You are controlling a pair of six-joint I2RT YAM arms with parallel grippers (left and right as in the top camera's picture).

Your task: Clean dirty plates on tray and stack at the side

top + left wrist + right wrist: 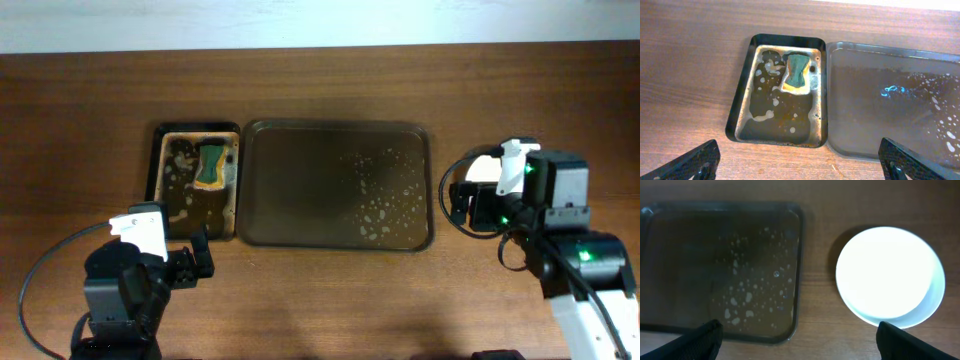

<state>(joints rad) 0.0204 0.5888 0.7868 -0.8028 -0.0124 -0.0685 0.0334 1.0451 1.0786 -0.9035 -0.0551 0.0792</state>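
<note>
Left fingers hang spread apart over the front-left part of the surface, just in front of the black tray, where a sponge lies in soapy water at the back end. Right fingers are likewise apart, near the right edge, where the plates sit on bare wood just beside the tray's right rim without touching it; glare merges them into one plain white disc, so I cannot tell their count. Between the two arms, toward the back edge, the tray holds only foam droplets in its right half.
</note>
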